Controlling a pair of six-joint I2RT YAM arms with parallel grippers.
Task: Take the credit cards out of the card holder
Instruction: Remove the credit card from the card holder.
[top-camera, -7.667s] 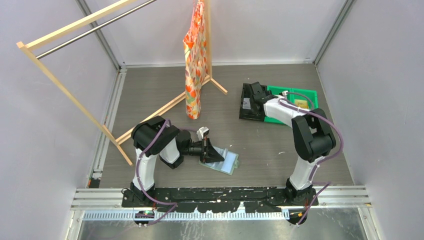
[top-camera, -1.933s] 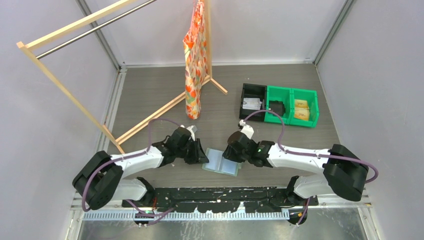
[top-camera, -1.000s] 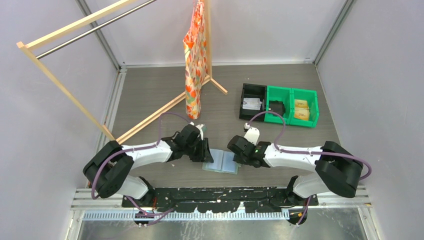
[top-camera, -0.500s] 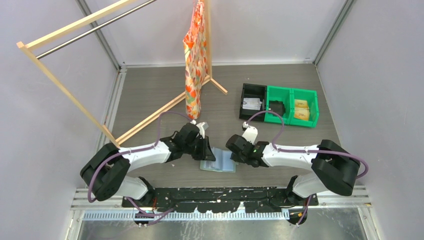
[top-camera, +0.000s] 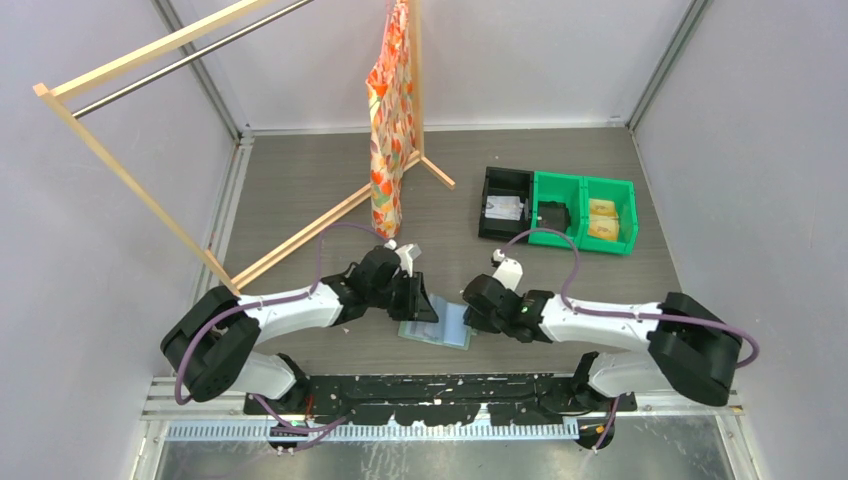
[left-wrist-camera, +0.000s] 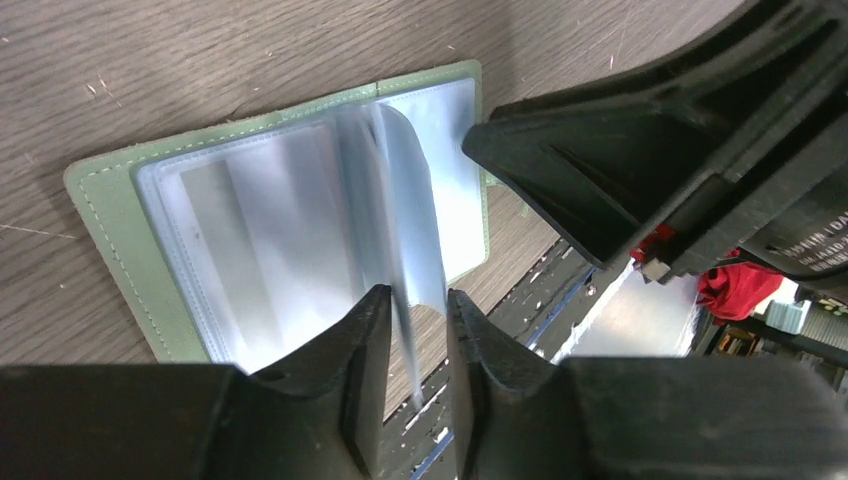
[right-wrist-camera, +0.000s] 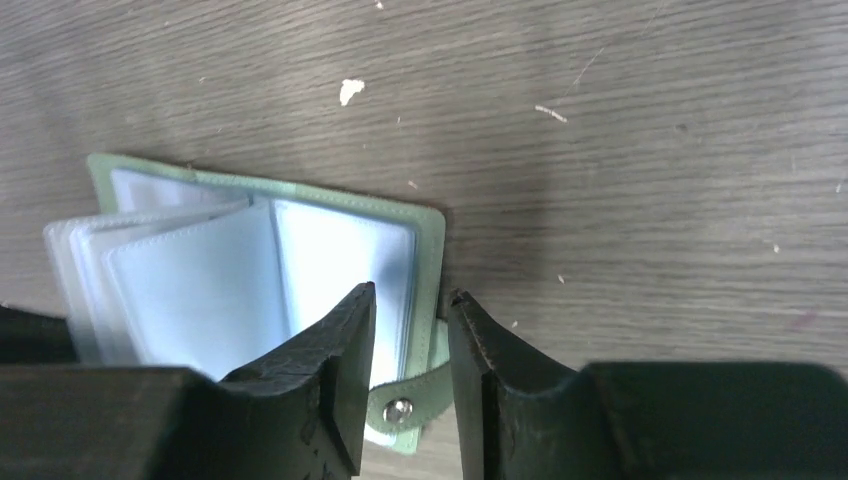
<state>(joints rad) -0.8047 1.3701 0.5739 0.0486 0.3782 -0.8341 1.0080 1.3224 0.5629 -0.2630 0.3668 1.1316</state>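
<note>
From above, the card holder (top-camera: 440, 328) is lying open on the table (top-camera: 300, 190), near the front edge, between the 2 arms. The left gripper (top-camera: 418, 303) is reaching over its left side and the right gripper (top-camera: 470, 312) is reaching over its right side. The 2 grippers are sitting very near each other, so they could bump if either one swings inward.

In the left wrist view, the left gripper (left-wrist-camera: 417, 300) is letting go of 1 see-through page (left-wrist-camera: 410, 190) that is standing up from the card holder (left-wrist-camera: 105, 205). I am not seeing any card in the pockets here. The page is looking thin and slippery, so it could slide out from between the fingers. A hard tug could tear it, or lift the whole holder.

In the right wrist view, the right gripper (right-wrist-camera: 410, 296) is open around the green right edge of the card holder (right-wrist-camera: 330, 250), near the snap tab (right-wrist-camera: 400, 408). It is not looking clenched on that edge or pinning it down. If that pinch slips, the holder could slide along the table and the pages could flop shut.
</note>
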